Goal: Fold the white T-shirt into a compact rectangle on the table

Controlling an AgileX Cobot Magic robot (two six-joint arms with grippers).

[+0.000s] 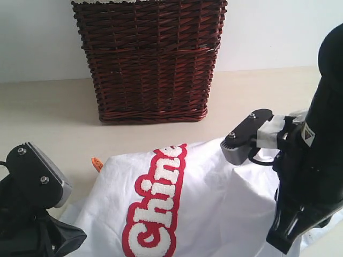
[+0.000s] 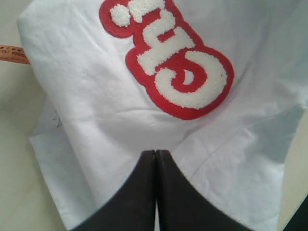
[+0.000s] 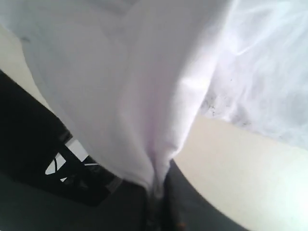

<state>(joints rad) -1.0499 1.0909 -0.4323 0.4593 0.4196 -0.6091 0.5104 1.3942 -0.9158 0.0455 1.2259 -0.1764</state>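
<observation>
Exterior view: white T-shirt [image 1: 214,203] lies rumpled on the table [image 1: 53,107] just in front of the wicker basket [image 1: 150,59]; right gripper [image 3: 155,190] pinches a fold of it; left gripper [image 2: 155,159] is closed, looks empty; partly folded at best, no tidy rectangle yet

On the white T-shirt [image 1: 230,209] we read fuzzy white lettering [image 1: 158,198] outlined in red: "Chine" in the exterior view, cut off at the cloth's edge, and "Chi" in the left wrist view. The orange tag [image 2: 13,54] carries dark print too small to read, as does a sticker [image 1: 307,134] on the right arm.
</observation>
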